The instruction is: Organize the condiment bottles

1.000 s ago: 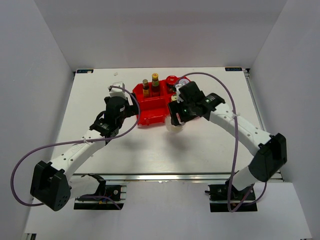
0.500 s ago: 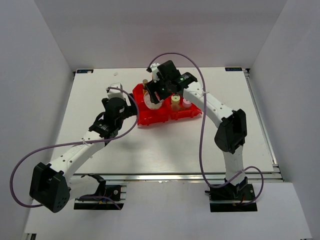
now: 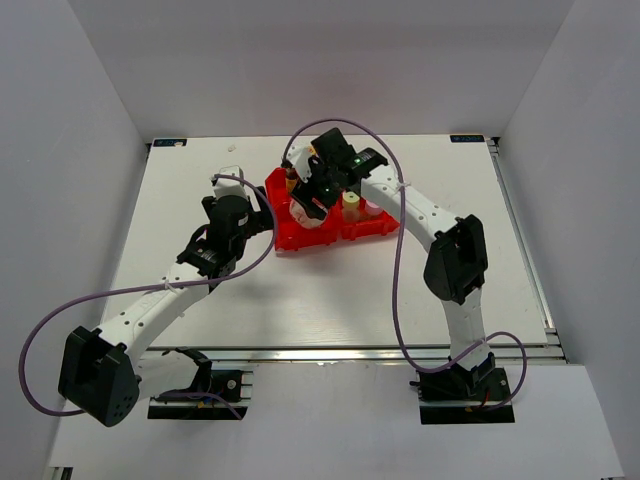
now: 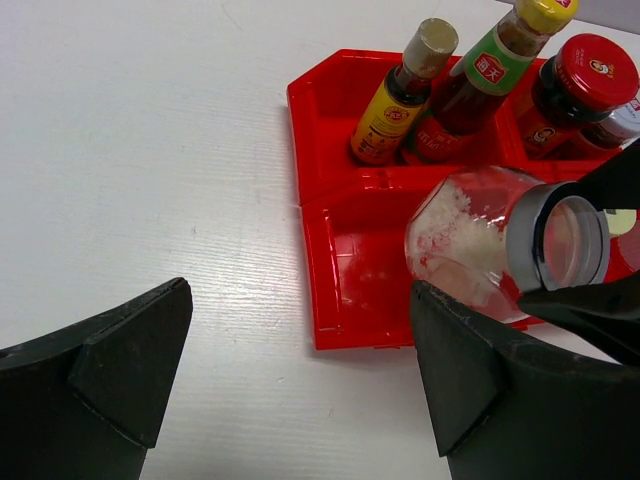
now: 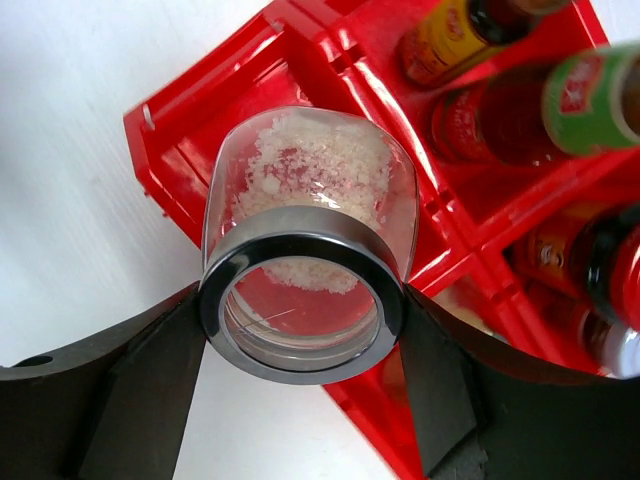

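The right fingers (image 5: pixel 140 390) grip a silver-lidded glass jar (image 5: pixel 310 180) of white flakes, tilted over the near-left compartment of the red tray (image 4: pixel 330 290). The left fingers (image 4: pixel 120 360) stand wide apart, empty, above the table (image 4: pixel 150 150).

Beyond the glass jar (image 5: pixel 300 180), the sauce bottles (image 5: pixel 450 40) show their tan and yellow caps; labels are fairly sharp.

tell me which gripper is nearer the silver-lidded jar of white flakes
Right. The right gripper holds the jar by its lid above the tray; the left gripper hangs open beside the tray, clear of the jar.
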You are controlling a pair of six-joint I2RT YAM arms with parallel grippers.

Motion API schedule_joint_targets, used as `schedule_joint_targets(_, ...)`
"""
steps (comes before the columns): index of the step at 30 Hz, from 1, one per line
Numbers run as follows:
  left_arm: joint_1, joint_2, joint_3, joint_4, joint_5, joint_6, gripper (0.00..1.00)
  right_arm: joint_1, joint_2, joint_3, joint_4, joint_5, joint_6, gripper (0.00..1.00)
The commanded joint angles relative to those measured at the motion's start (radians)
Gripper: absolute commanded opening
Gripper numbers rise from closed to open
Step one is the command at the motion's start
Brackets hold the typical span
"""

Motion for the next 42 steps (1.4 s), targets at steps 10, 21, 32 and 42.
schedule_joint_targets(10,-0.001,-0.013,0.001,0.013,-0.011,0.013,0.98,0.000,0.094,0.050,0.006,-0.036,-0.409,0.00)
schedule_joint_targets(21,-0.001,-0.001,0.003,0.012,-0.018,0.013,0.98,0.002,0.160,0.065,0.056,-0.009,-0.402,0.37)
schedule_joint_targets(32,-0.001,-0.002,0.001,0.012,-0.025,0.009,0.98,0.000,0.147,0.061,0.112,-0.025,-0.345,0.89)
schedule_joint_targets(42,-0.001,-0.022,0.004,0.001,-0.028,-0.001,0.98,0.002,0.050,0.041,0.215,-0.032,-0.284,0.89)
